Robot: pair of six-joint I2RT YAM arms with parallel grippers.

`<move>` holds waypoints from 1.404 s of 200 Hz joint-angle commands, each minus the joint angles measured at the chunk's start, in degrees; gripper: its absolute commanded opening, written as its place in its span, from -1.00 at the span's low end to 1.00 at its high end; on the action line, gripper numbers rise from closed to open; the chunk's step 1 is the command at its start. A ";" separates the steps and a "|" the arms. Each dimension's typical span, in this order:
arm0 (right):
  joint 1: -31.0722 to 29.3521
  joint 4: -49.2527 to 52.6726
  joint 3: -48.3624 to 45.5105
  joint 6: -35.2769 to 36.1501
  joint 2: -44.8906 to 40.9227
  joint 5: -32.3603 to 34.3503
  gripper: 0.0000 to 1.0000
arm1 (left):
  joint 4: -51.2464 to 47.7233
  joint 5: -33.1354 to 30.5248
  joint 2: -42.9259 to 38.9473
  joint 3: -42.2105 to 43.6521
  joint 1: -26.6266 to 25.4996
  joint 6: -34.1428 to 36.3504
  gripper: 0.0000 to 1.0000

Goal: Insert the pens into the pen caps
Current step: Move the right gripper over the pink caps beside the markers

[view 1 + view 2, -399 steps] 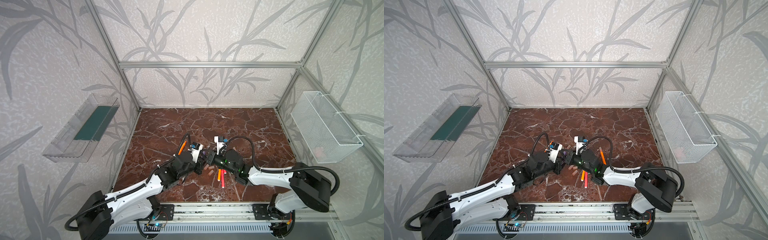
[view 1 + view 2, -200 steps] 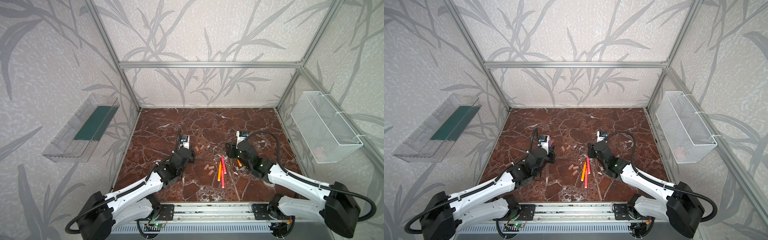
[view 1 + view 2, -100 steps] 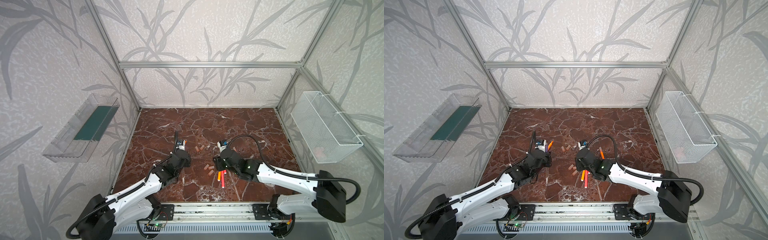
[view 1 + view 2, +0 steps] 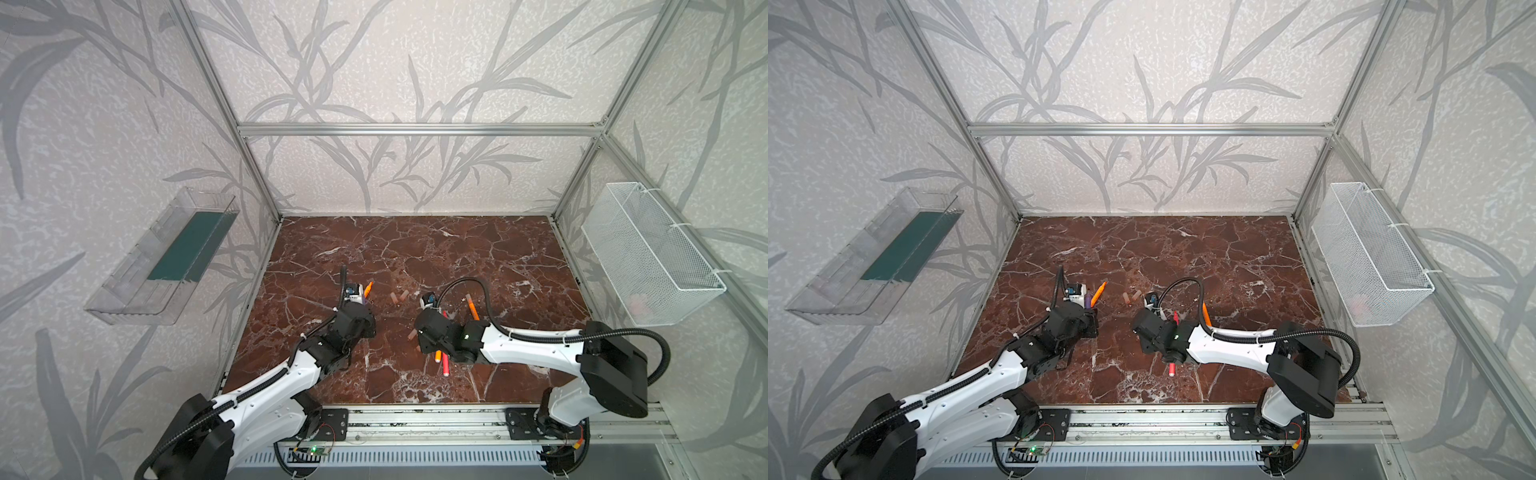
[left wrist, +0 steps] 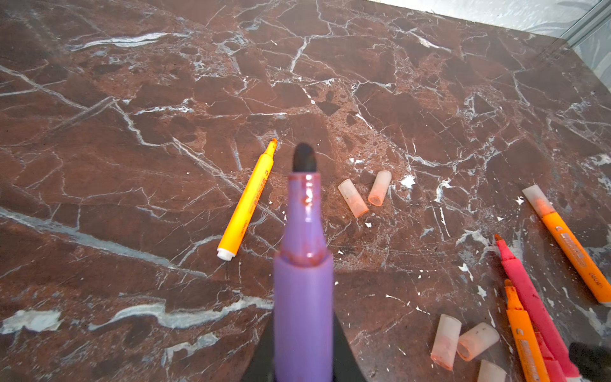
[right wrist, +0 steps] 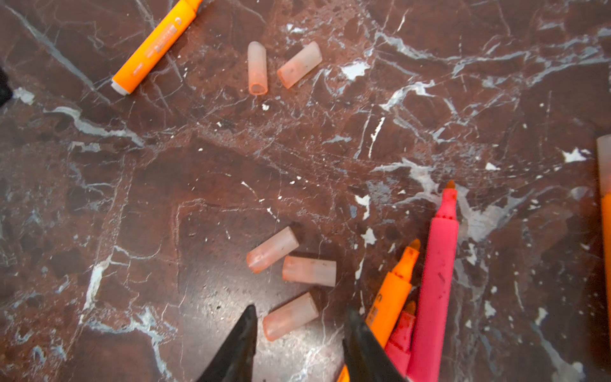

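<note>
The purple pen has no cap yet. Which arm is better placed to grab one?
Right: the right gripper has open jaws flanking a loose cap; the left gripper holds the purple pen.

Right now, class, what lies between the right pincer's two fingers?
One loose pen cap lies there on its side, the open right pincer not yet gripping it; the right wrist view shows this.

Three orange pens (image 5: 244, 201), two red-pink pens (image 6: 436, 281), one purple pen (image 5: 303, 297): six in all. Five loose pinkish pen caps (image 6: 309, 271), plus one cap (image 5: 535, 195) fitted on an orange pen: six. Two robot arms (image 4: 270, 386). One clear wall tray (image 4: 137, 291). One wire basket (image 4: 648, 257).
</note>
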State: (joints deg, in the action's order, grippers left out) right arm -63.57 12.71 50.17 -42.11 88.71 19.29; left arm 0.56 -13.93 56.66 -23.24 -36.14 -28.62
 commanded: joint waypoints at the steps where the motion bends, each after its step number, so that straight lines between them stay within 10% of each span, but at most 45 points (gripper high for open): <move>1: -2.84 2.00 -0.06 -2.98 -0.55 4.44 -0.12 | 2.46 1.96 -0.48 0.77 0.27 -0.83 -1.00; 183: -4.84 4.54 2.39 -6.52 8.76 6.84 -0.23 | 3.15 3.62 -1.99 1.63 0.26 0.23 -1.00; 281: -5.49 5.10 6.01 -8.20 13.16 13.56 0.19 | 3.66 4.61 -1.91 1.88 0.27 0.00 -1.00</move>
State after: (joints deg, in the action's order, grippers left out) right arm -68.75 15.79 54.54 -48.66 99.46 28.75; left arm 3.22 -9.63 55.46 -22.00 -36.14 -28.51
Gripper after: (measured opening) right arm 0.589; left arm 0.167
